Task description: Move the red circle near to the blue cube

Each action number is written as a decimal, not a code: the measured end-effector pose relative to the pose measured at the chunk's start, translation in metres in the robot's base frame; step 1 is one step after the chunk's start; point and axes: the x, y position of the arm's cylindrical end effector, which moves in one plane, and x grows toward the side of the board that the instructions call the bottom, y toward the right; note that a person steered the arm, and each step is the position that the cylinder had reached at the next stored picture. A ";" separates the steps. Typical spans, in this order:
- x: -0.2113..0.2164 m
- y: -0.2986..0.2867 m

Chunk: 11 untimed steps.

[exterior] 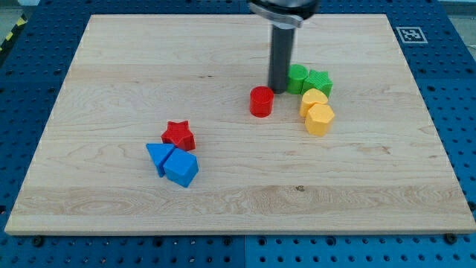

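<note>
Wooden board (223, 186), pale grain, resting on a blue perforated table (454, 89); a fiducial marker (409, 34) sits at the board's 1 o'clock corner. No containers; every block lies loose on the board.

Red circle (262, 101): short upright cylinder, flat top, standing alone a little toward 1 o'clock of board centre.

My tip (278, 90): no jaws, a plain dark rod, holding nothing. It stands just beside the red circle, at the circle's 1 o'clock; contact cannot be judged.

Blue cube (181, 169) lies well apart, at the circle's 8 o'clock, touching a blue triangle (158, 156); red star (178, 135) just at their 12 o'clock.

At the tip's 3 o'clock: green cylinder (297, 77), green star (318, 82). Below them yellow heart (313, 99) and yellow hexagon (319, 118), clustered close.
</note>
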 end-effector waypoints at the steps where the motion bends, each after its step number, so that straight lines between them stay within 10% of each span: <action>1: 0.001 0.000; 11: 0.114 -0.089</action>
